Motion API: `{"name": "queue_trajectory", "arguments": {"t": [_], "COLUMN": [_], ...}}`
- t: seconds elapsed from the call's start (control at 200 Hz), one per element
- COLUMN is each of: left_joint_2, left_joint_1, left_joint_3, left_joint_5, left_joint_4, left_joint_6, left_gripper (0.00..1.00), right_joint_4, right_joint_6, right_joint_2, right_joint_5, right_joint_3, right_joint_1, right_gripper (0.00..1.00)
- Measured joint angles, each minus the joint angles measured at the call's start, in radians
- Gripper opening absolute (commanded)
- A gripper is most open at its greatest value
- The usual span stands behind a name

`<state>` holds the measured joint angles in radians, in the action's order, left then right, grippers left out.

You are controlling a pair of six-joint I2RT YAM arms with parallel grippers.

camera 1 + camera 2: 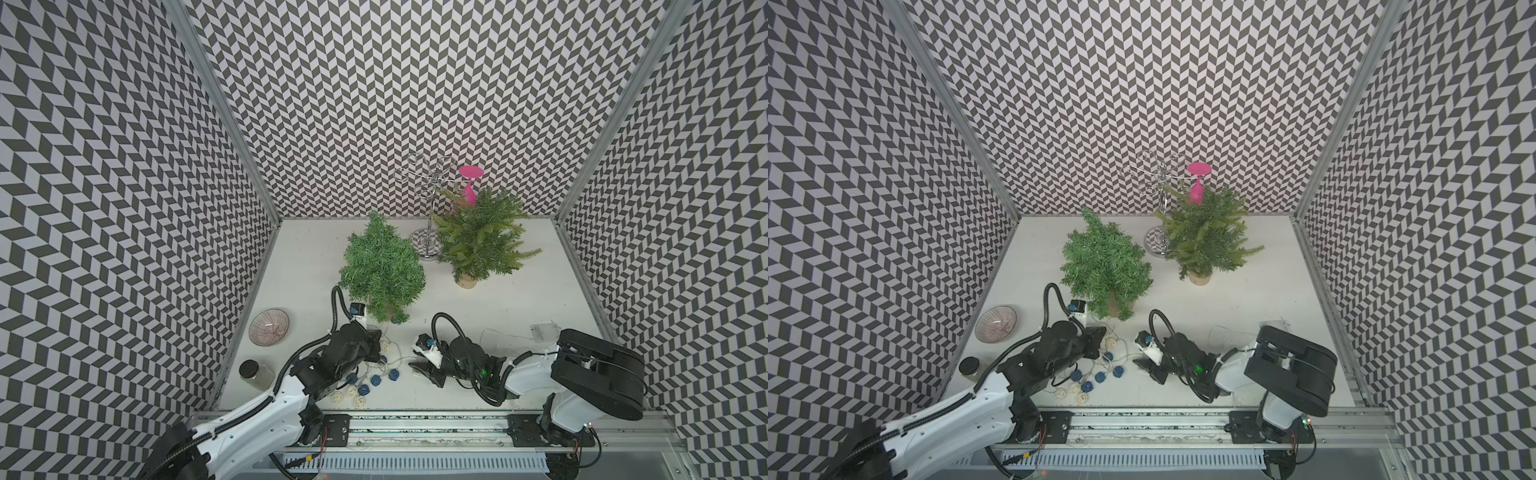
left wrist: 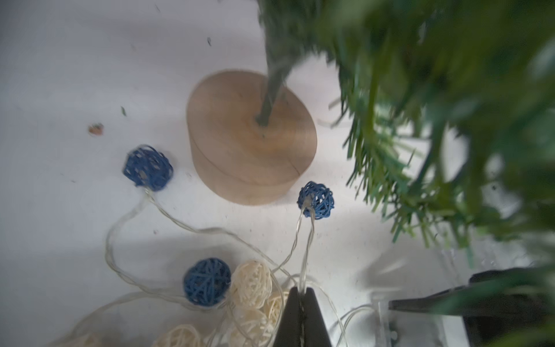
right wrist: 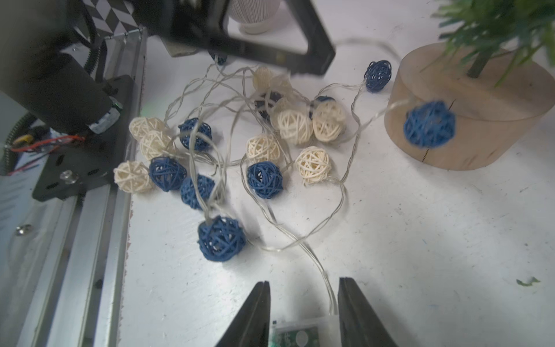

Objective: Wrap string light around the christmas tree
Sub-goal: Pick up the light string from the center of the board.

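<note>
Beside the wooden base (image 2: 249, 138) of the nearer christmas tree (image 1: 382, 270), the string light (image 3: 262, 148) lies in a loose tangle on the table (image 1: 519, 291), between the tree and the front rail. None of it is on the branches yet.

Your left tool (image 2: 300, 291) is pinched tight on the thin clear wire (image 2: 304, 255), just short of a blue ball (image 2: 315, 199). Your right tool (image 3: 304, 281) has its jaws apart, one on either side of the small clear box (image 3: 300, 330) where the wire ends. They sit close against the box, but these views do not show whether they press it.

Expect the light to be very light and completely limp. The wire will probably sag, hold no shape and drag the heap along, and its loops cross each other, so a snag is likely.

The woven balls look hollow and easy to crush, so take hold of the wire between them, as your left tool does, and never of a ball. The balls should catch in the needles, which may help each turn stay put.

The box looks like the only stiff part, so it would serve as an anchor.

The tree itself seems light on a small base. A sideways tug on a taut wire could slide or tip it, so keep some slack.
</note>
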<state>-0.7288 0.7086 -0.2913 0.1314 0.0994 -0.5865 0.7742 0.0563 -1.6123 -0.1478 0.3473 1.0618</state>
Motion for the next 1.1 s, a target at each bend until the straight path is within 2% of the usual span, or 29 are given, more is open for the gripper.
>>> {"name": "queue_trajectory", "arguments": {"t": [0.13, 0.335, 0.446, 0.601, 0.671, 0.766, 0.836, 0.926, 1.101], "left_joint_2": [0.09, 0.181, 0.259, 0.439, 0.488, 0.481, 0.452, 0.444, 0.469], "left_joint_1": [-0.094, -0.103, -0.104, -0.111, -0.114, -0.115, -0.116, -0.116, -0.116], "left_joint_3": [-0.049, -0.095, -0.108, -0.137, -0.164, -0.183, -0.181, -0.165, -0.161], "left_joint_5": [-0.026, -0.045, 0.003, 0.138, 0.19, 0.223, 0.236, 0.243, 0.242], "left_joint_4": [0.054, 0.053, 0.077, 0.151, 0.172, 0.182, 0.201, 0.217, 0.224], "left_joint_6": [0.0, -0.029, -0.044, -0.055, -0.055, -0.058, -0.062, -0.063, -0.061], "left_gripper": [0.0, 0.0, 0.0, 0.0, 0.0, 0.0, 0.0, 0.0, 0.0], "right_joint_4": [-0.013, -0.02, -0.006, -0.029, -0.049, -0.072, -0.072, -0.04, -0.041], "right_joint_6": [0.017, 0.019, 0.004, -0.045, -0.059, -0.063, -0.051, -0.023, 0.025], "right_joint_2": [-0.027, -0.048, -0.035, -0.011, 0.003, 0.045, 0.082, 0.098, -0.019], "right_joint_5": [-0.005, 0.049, 0.114, 0.229, 0.25, 0.247, 0.217, 0.156, 0.09], "right_joint_3": [0.014, 0.035, 0.012, 0.003, 0.003, -0.005, -0.008, -0.008, 0.067], "right_joint_1": [0.0, 0.0, 0.0, 0.0, 0.0, 0.0, 0.0, 0.0, 0.0], "right_gripper": [0.45, 0.39, 0.36, 0.34, 0.37, 0.45, 0.51, 0.52, 0.55]}}
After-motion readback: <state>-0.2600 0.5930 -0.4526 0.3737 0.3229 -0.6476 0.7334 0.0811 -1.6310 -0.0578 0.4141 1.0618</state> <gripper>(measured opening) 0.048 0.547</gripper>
